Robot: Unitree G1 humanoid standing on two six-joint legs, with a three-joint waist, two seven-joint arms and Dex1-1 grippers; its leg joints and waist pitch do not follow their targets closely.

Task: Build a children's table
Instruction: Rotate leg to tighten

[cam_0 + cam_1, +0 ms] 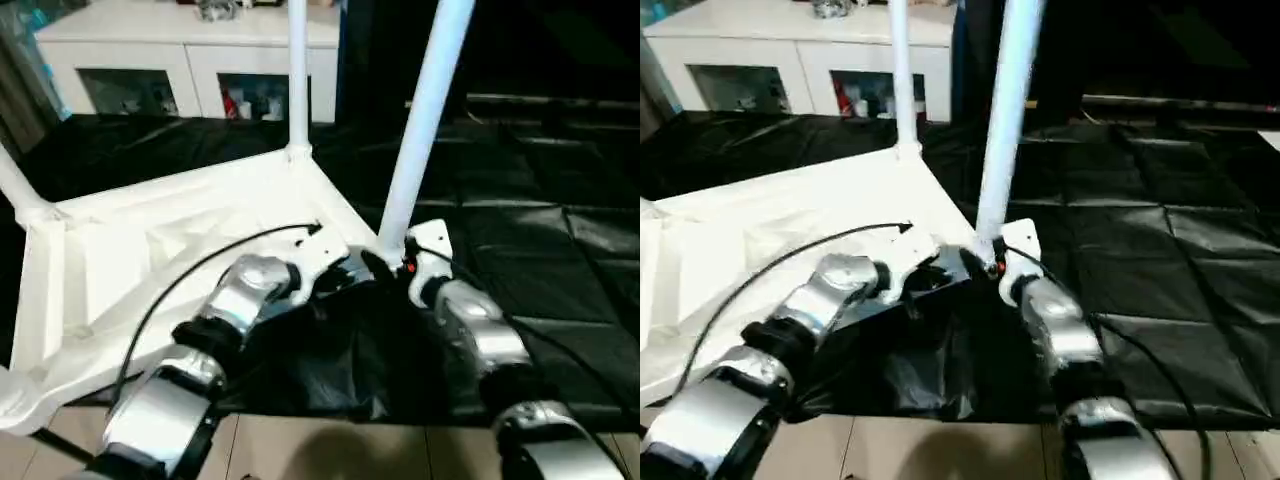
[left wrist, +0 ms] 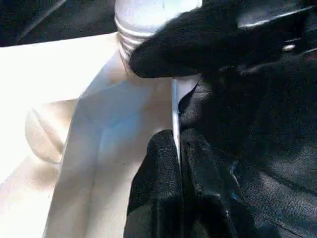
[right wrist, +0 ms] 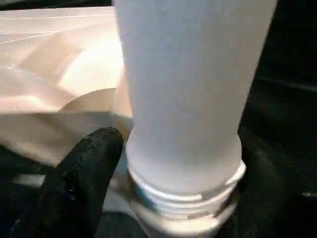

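Note:
The children's table [image 1: 150, 240] lies upside down on the black-draped work table, ribbed underside up. One white leg [image 1: 297, 80] stands upright in the far corner socket. A second leg [image 1: 425, 120] rises at a lean from the near right corner. More legs stick out at the left edge [image 1: 15, 185]. My left gripper [image 1: 345, 272] is shut on the thin white rim of the table top [image 2: 174, 104], just beside that near corner. My right gripper [image 1: 398, 262] sits at the threaded base of the leaning leg [image 3: 188, 99], which fills the space right in front of it.
A white cabinet [image 1: 190, 40] stands behind the work table. Black cloth [image 1: 560, 200] stretches out to the right of the white table. The work table's front edge [image 1: 330, 425] runs just below my forearms. A black cable [image 1: 200, 265] arcs over my left forearm.

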